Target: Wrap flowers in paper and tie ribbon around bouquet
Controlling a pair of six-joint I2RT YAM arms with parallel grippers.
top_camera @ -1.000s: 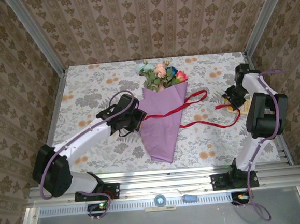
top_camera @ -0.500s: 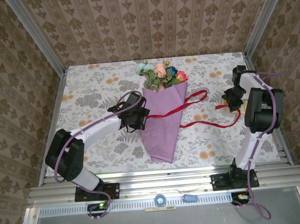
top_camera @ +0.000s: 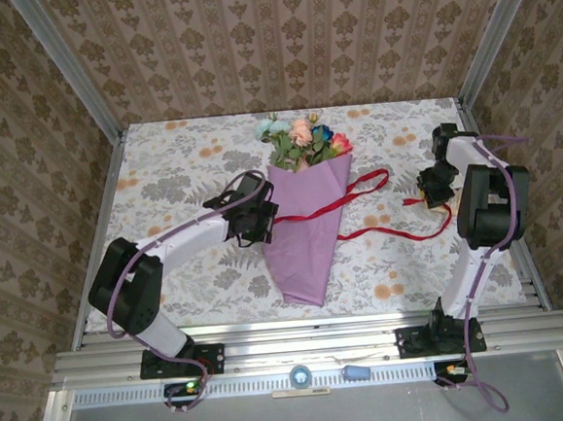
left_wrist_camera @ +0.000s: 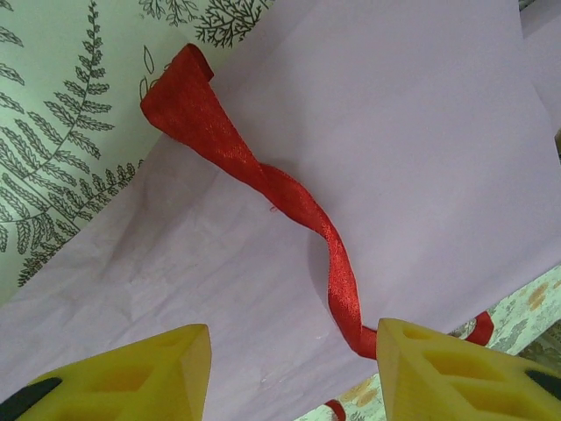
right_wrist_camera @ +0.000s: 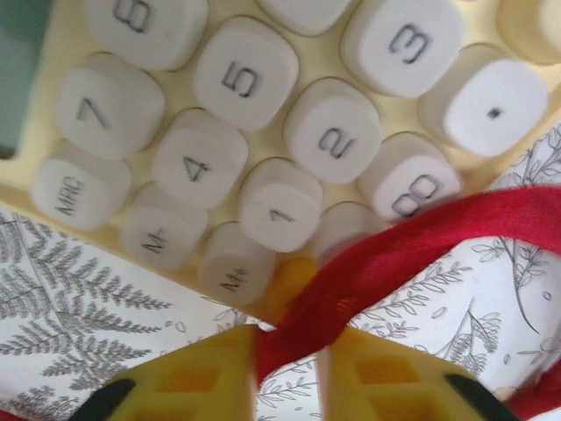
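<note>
Brown damask wallpaper (top_camera: 277,35) walls in a worktop (top_camera: 162,181) spread with a pale floral-print tablecloth (top_camera: 393,133), where a two-armed robot has a bouquet (top_camera: 306,209) laid out between its arms. The bouquet lies at the centre of the worktop. It is a long cone of lilac-purple paper (top_camera: 305,257) with its point toward the arm bases. A small bunch of artificial flowers (top_camera: 303,140) in pink, pale blue-white, red and blue, with green leaves, sticks out of the wide far end.

A long, narrow, bright red ribbon (left_wrist_camera: 210,127) crosses the cone on a slant, loops on the cloth to the cone's right and trails toward the right arm.

The left end effector (top_camera: 261,220) sits at the cone's left edge. Seen from its wrist camera, its yellow fingers (left_wrist_camera: 140,373) stand wide apart and hold nothing. The twisted end of the ribbon lies on the paper between them and runs just beside one finger; whether it touches cannot be told.

The right end effector (top_camera: 427,196) is near the worktop's right edge, well apart from the bouquet. Its yellow fingers (right_wrist_camera: 184,377) are closing around the ribbon, with a small gap still between them. Just beyond them lies a pale yellow calculator (right_wrist_camera: 263,79) with rounded white keys, and the ribbon passes along its near edge.
</note>
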